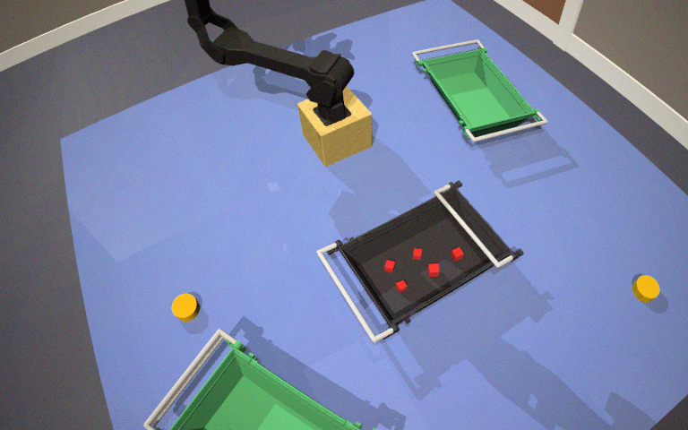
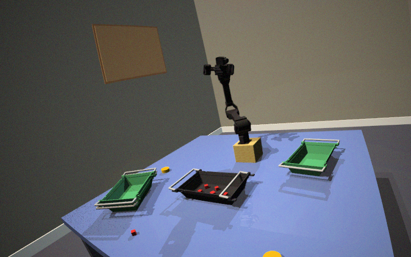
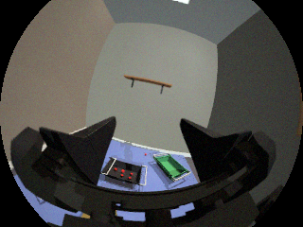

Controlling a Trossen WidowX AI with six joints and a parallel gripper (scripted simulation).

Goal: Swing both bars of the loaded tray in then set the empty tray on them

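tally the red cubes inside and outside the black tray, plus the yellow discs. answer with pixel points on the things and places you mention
red cubes inside (image 1: 434,270) (image 2: 216,188) (image 3: 122,171) the black tray (image 1: 400,304) (image 2: 208,197) (image 3: 118,180): 5
red cube outside (image 2: 133,232) (image 3: 145,154): 1
yellow discs (image 1: 184,306) (image 2: 165,169): 2
total: 8

Cannot follow the arm (image 1: 273,55) (image 2: 227,93) past the top view's upper edge, nor see its gripper (image 2: 219,69) (image 3: 148,121) there. Can see only part of the front-left green tray (image 1: 263,400) (image 2: 130,189) (image 3: 170,166) above, and part of the front yellow disc (image 1: 645,288) (image 2: 272,254) from outside. Perhaps too small, in the wrist view, to judge the red blocks' (image 1: 434,270) (image 2: 216,188) (image 3: 122,171) edges.
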